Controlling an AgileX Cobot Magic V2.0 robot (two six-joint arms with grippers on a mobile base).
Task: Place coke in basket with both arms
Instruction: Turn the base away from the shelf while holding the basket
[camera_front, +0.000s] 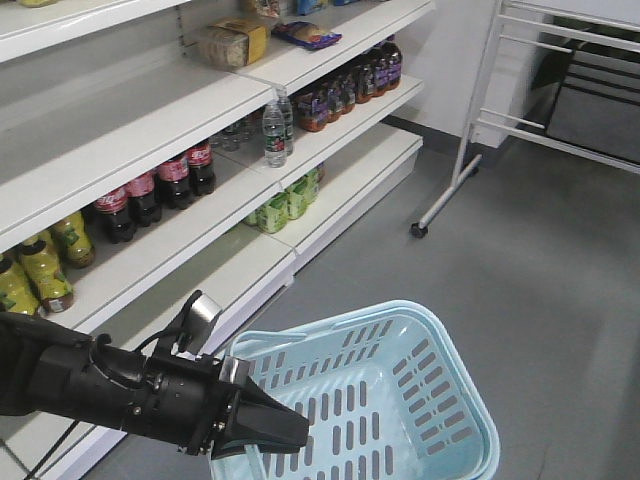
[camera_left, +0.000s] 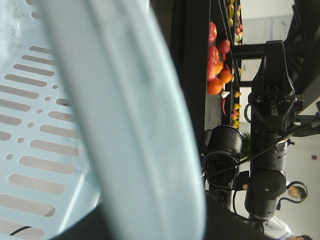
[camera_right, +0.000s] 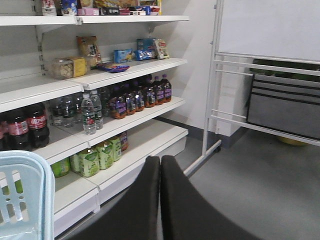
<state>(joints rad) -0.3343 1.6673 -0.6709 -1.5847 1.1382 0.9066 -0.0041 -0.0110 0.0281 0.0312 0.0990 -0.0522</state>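
Note:
The light blue basket (camera_front: 460, 360) hangs low at the front, over the grey floor. My left gripper (camera_front: 290, 428), on a black arm coming in from the lower left, is shut at the basket's near rim, on its swing handle. That handle (camera_left: 135, 125) crosses the left wrist view as a wide blurred band, with the slotted basket wall (camera_left: 35, 125) behind it. My right gripper (camera_right: 160, 160) is shut and empty, pointing at the shelves. A basket corner (camera_right: 25, 190) shows at its left. No all-red coke bottle is in view.
White shelves (camera_front: 150, 120) run along the left, holding dark cola bottles (camera_front: 160, 185), yellow drink bottles (camera_front: 45, 265), water bottles (camera_front: 275, 130) and green packs (camera_front: 285, 200). A white wheeled rack (camera_front: 470, 150) stands at the right on the grey floor (camera_front: 540, 260).

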